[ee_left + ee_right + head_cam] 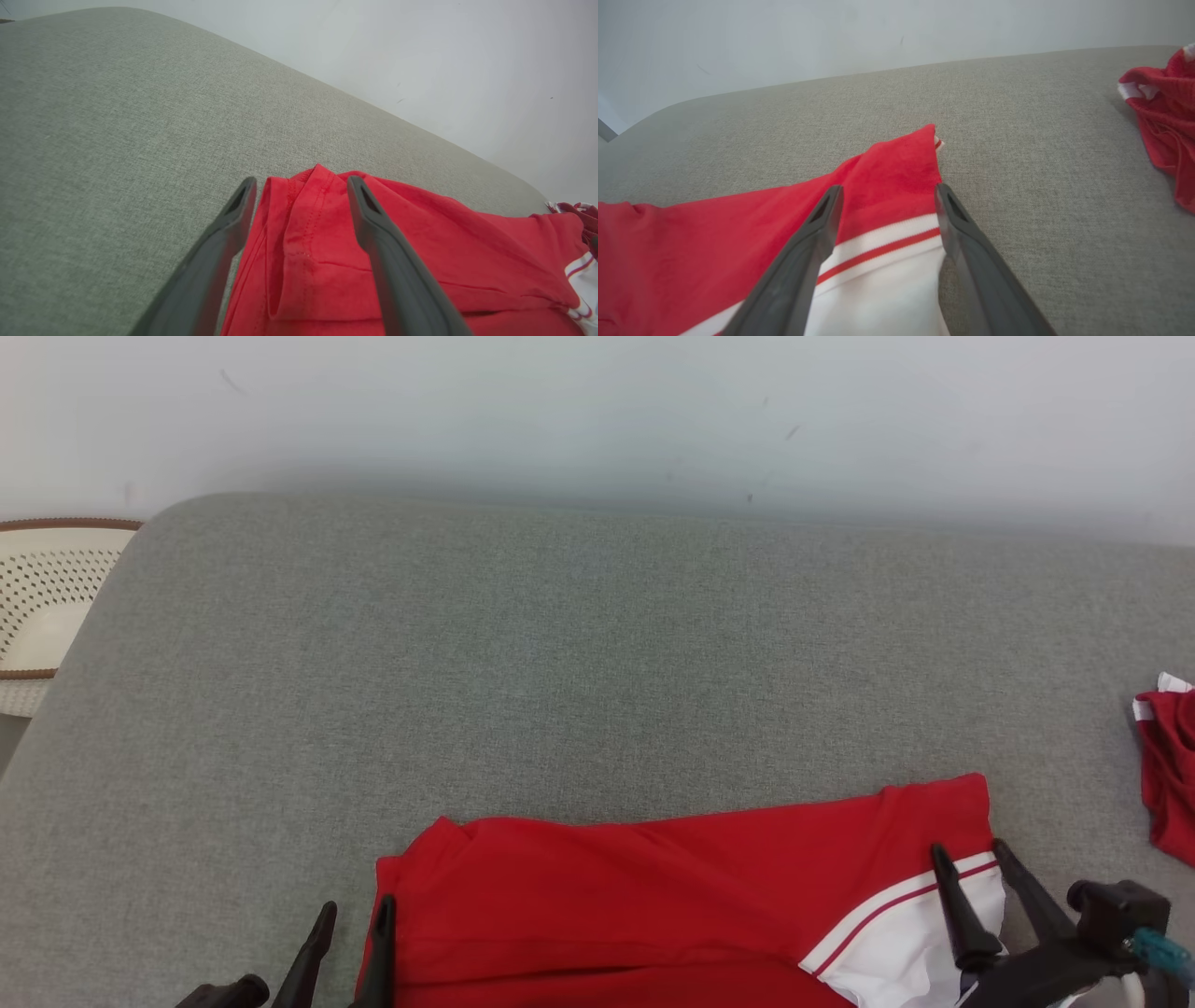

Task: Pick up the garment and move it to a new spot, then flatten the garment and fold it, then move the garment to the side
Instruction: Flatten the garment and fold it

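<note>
Head view: the red garment (653, 896), seemingly soft and light, lies at the grey worktop's (597, 663) near edge. Left gripper (355, 907) and right gripper (966, 849) fingers gape wide, empty, over its far corners, likely the best holds.

Red garment (635, 896) lies folded flat on the near edge. White panel with red stripe at its right end.

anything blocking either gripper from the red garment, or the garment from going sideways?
Nothing visible between them: the left gripper and right gripper, both open, sit at the two ends of the garment. Going right, a second red garment lies on the grey surface in the path.
</note>
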Tool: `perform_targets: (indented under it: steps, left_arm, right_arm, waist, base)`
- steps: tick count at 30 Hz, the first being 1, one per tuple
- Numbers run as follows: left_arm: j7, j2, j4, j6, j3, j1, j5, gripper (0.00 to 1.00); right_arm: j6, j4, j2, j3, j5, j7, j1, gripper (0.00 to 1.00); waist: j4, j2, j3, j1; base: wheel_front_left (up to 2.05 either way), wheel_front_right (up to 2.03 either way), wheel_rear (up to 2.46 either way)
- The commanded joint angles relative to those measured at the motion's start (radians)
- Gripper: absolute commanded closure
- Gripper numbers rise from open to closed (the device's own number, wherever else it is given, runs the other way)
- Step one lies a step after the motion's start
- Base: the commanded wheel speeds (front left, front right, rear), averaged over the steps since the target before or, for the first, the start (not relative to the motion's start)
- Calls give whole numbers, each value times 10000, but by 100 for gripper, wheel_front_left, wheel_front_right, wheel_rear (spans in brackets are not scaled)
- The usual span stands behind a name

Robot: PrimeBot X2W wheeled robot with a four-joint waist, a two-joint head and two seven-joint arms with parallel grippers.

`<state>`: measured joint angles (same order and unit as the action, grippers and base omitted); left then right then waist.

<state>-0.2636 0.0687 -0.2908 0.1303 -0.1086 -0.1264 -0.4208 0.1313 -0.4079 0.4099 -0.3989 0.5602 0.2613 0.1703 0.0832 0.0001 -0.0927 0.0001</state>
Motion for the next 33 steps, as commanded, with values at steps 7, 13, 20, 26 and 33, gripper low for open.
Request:
perform_targets:
  steps: [7,13,20,26,33]
  left_arm:
    - [-11,-21,-23,2,109,94,-48,0]
    - [-11,-46,-66,2,128,98,-64,0]
    - [-11,-56,-50,2,128,84,-73,0]
    - [-9,-60,-57,2,110,150,-75,0]
    - [-11,-84,-15,2,162,247,-76,0]
  right_arm:
    - [-13,394,167,-427,-16,47,-917,0]
    - [-13,292,167,-554,-88,48,-1487,0]
    - [-13,375,204,-313,-269,49,-1751,0]
    - [-13,556,474,-828,-205,49,-2094,0]
    - [-11,658,414,-473,-132,49,-2146,0]
  waist:
    - [-120,-1,59,-1]
    - [-347,-1,103,-1]
    - [-513,-1,174,-1]
    - [-547,-1,265,-1]
    - [-617,-1,311,-1]
  base:
    - [0,0,0]
    - [0,0,0]
    - [0,0,0]
    - [0,0,0]
    - [0,0,0]
